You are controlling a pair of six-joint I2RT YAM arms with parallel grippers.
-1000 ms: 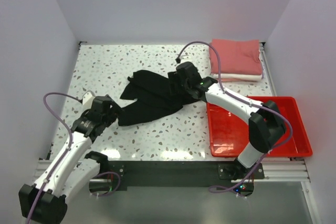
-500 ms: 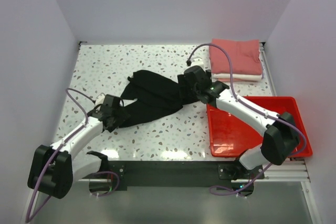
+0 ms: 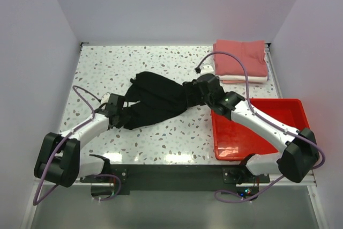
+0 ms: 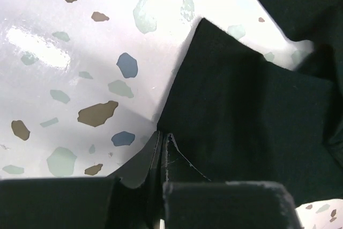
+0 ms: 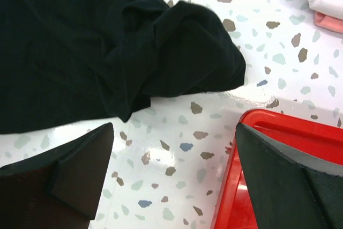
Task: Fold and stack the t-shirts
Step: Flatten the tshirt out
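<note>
The black t-shirt (image 3: 158,100) lies crumpled across the middle of the table. My left gripper (image 3: 120,112) is low at its left end, shut on the cloth's edge (image 4: 162,143); black fabric (image 4: 257,105) spreads ahead of the jaws. My right gripper (image 3: 197,94) hovers open at the shirt's right end. Nothing is between its fingers (image 5: 80,170), only speckled table, and the shirt's bunched corner (image 5: 177,52) lies just ahead. The salmon-pink t-shirt (image 3: 241,57) sits folded on the white one (image 3: 246,79) at the back right.
A red plastic tray (image 3: 257,102) stands at the front right, its corner (image 5: 278,127) just under my right finger. White walls enclose the table on three sides. Purple cables loop off both arms.
My left arm reached down to the shirt's left end and its jaws closed on the edge. My right gripper opened wide and drew right toward the tray.
</note>
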